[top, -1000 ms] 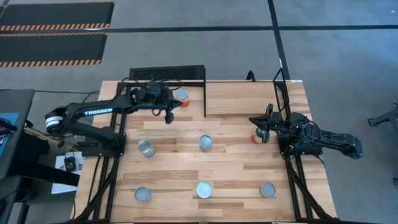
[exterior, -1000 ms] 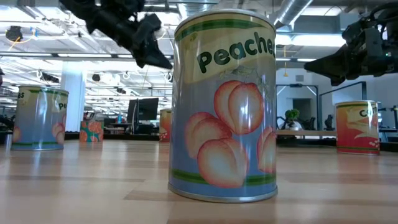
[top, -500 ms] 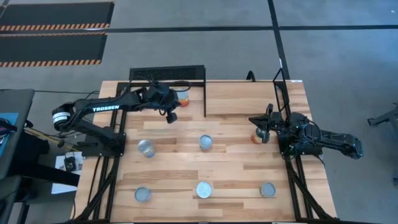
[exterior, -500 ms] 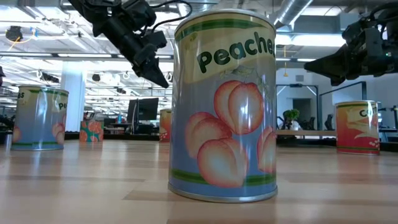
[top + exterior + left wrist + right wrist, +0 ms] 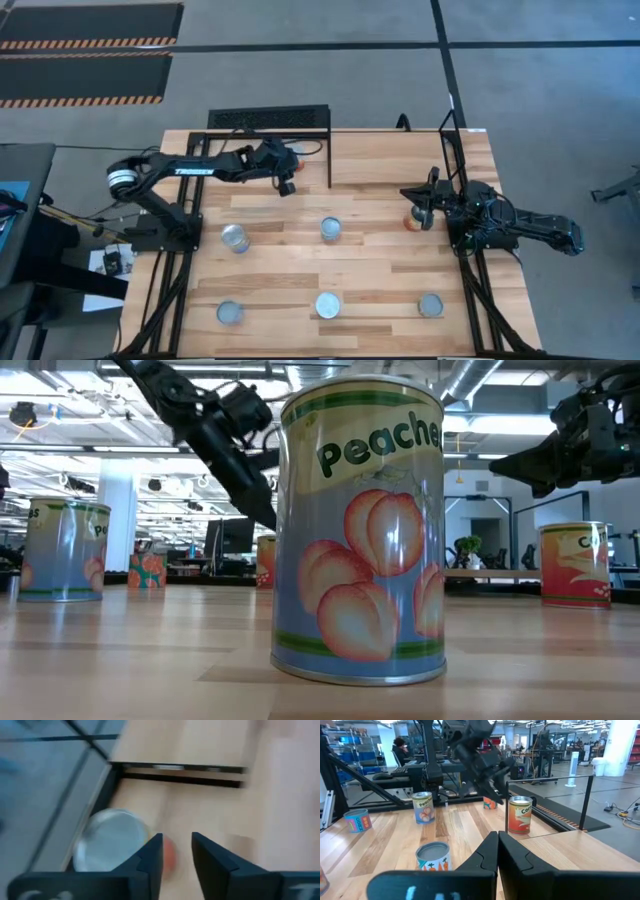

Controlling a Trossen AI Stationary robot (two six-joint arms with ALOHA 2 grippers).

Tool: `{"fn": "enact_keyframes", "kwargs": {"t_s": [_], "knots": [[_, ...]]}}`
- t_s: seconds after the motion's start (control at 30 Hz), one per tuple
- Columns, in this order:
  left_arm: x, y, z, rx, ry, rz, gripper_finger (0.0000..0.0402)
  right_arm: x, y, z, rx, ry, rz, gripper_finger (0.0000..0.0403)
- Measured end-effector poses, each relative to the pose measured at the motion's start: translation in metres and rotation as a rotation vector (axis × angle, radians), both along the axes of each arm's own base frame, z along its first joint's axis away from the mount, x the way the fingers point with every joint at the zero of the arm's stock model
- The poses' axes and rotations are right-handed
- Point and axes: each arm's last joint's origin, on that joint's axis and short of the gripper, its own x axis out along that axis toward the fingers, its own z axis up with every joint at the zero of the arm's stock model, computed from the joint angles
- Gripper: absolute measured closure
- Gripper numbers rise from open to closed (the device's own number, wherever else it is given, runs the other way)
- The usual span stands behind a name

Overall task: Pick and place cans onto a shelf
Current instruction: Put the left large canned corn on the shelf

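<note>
Fingers of my left gripper (image 5: 174,851) are standing apart just beside the can (image 5: 111,840) on the far shelf (image 5: 268,119); I judge reaching is finishing, grasping next.

My right gripper (image 5: 424,209) is waiting, pinched together.

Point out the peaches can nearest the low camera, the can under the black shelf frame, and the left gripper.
peaches can (image 5: 362,520), low view, on its label.
can under the shelf frame (image 5: 111,840), left wrist view, on its silver lid.
left gripper (image 5: 176,851), left wrist view, midway between its fingertips.

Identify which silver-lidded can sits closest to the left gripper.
The orange-labelled can under the black wire shelf frame, right beside the left gripper; the other cans stand farther down the wooden table.
</note>
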Motion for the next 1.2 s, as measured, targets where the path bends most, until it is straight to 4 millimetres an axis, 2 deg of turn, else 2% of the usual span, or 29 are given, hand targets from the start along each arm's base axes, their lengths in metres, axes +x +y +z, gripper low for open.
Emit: {"fn": "enact_keyframes", "kwargs": {"t_s": [0.17, 0.33, 0.47, 0.67, 0.8, 0.9, 1.1, 1.2], "knots": [[0.007, 0.007, -0.012, 0.126, 0.061, 0.068, 0.027, 0.0, 0.0, 0.001, -0.002, -0.007, -0.001, 0.0372], [0.005, 0.008, -0.013, 0.149, 0.094, 0.072, 0.0271, 0.0, 0.0, 0.001, -0.002, -0.008, 0.0, 0.0372], [0.002, 0.012, -0.016, 0.096, 0.103, 0.032, 0.0299, 0.0, 0.0, 0.001, -0.002, -0.008, 0.0, 0.0372], [-0.002, 0.021, -0.018, 0.086, 0.127, -0.011, 0.0369, 0.0, 0.0, 0.001, -0.002, -0.009, 0.0, 0.0372], [-0.007, 0.018, -0.01, 0.113, 0.157, -0.037, 0.0396, 0.0, 0.0, 0.001, -0.002, -0.009, 0.001, 0.0372], [-0.013, 0.014, 0.005, 0.11, 0.177, -0.054, 0.04, 0.0, 0.0, 0.001, -0.002, -0.01, 0.001, 0.0372], [-0.021, 0.009, 0.077, 0.138, 0.001, -0.005, 0.0401, 0.0, 0.0, 0.001, -0.003, -0.01, 0.002, 0.0372], [-0.022, 0.004, 0.122, 0.092, -0.177, -0.029, 0.0401, 0.0, 0.0, 0.001, -0.003, -0.01, 0.002, 0.0372]]}}
